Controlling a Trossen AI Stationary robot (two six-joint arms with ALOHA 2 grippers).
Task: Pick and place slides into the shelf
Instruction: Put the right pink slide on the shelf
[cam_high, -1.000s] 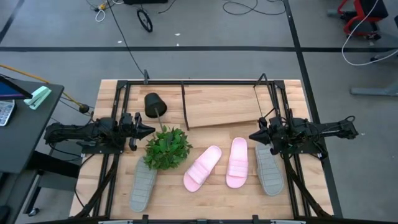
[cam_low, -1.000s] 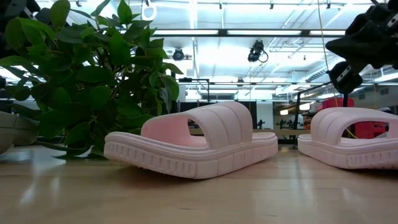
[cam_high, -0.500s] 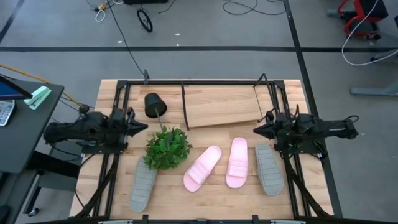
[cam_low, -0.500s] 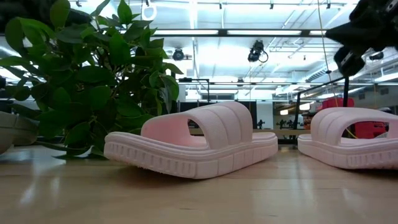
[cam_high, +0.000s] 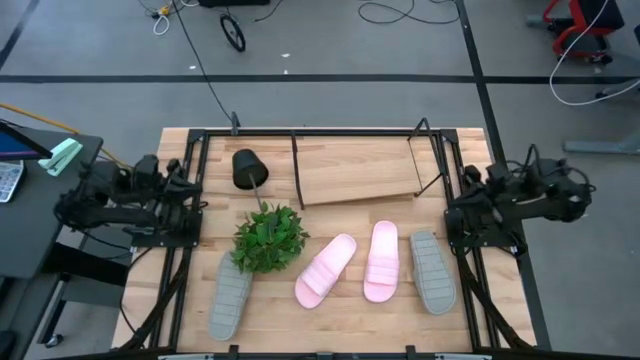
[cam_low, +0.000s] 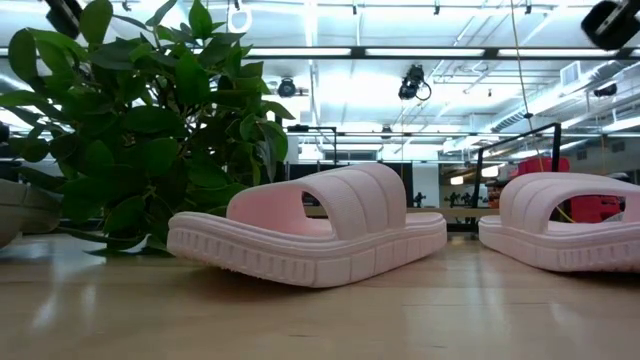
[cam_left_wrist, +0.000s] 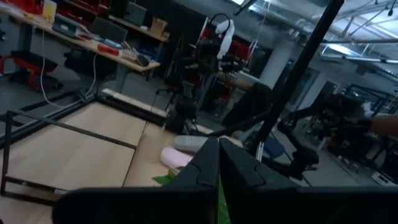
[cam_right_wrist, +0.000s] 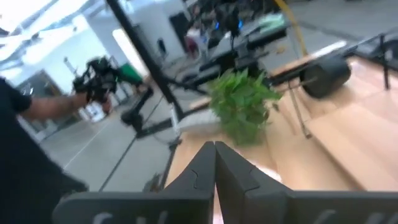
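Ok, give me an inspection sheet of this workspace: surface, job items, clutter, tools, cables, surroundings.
Surface: wooden table, bare between the things.
Job's things: two pink slides and two grey slides on the table; shelf holds none.
Clutter: leafy plant; black pot tipped beside the shelf.
Tools: left tool and right tool shut, holding nothing, at the table's sides.
Cables: on the floor beyond the table.
Surroundings: a person's arm in the right wrist view.
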